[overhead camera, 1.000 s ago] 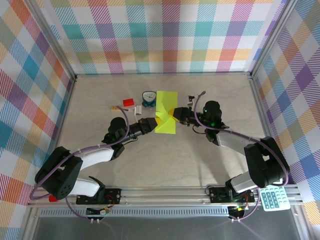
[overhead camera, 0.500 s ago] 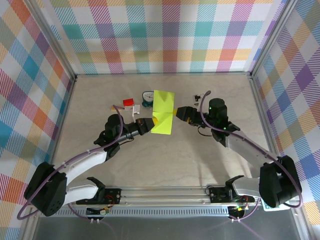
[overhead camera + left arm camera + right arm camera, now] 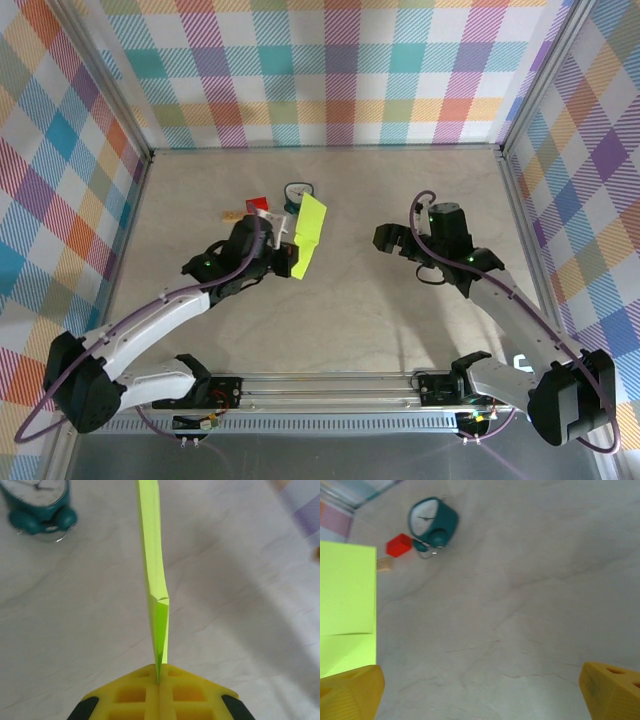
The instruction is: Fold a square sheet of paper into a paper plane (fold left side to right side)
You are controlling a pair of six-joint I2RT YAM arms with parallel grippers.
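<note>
Folded paper [image 3: 309,235] juts forward — pinched in left tool [image 3: 159,679].

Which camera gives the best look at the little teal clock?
Right wrist view: the clock sits whole, dial showing. The left wrist view cuts it off at the top edge; the top view shows it tiny beside the paper.

Left wrist view: sheet of paper [image 3: 152,555] runs past top edge; clock [image 3: 37,502] cropped

The thin sheet of paper [image 3: 308,237] I grip is plain lime yellow-green. Beside it: a small round teal clock [image 3: 296,191], a small red block [image 3: 257,204].
</note>
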